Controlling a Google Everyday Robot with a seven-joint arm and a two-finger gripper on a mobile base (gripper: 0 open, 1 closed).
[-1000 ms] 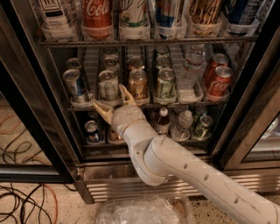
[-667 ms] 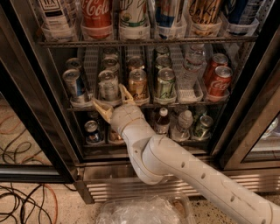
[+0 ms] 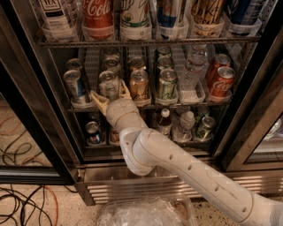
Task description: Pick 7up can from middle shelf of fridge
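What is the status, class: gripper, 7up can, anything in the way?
Gripper open at middle shelf front, fingers straddling 7up can. Can upright, still on shelf. Tight on one side: gold-orange can.

Gripper (image 3: 111, 94) is at the front edge of the middle shelf (image 3: 177, 106), fingers spread either side of the 7up can (image 3: 108, 83). Its wrist hides the can's base, so contact can't be told. Can print is too blurred to read. Rear cans are mostly hidden behind the front ones. Top-rack bottles (image 3: 98, 13) are cut off by the top edge. Arm (image 3: 199, 176) runs out at the bottom-right corner and blocks a lower-rack item. Crinkled plastic (image 3: 141, 214) is cut by the bottom edge. Fridge (image 3: 97, 187) sides are in frame.
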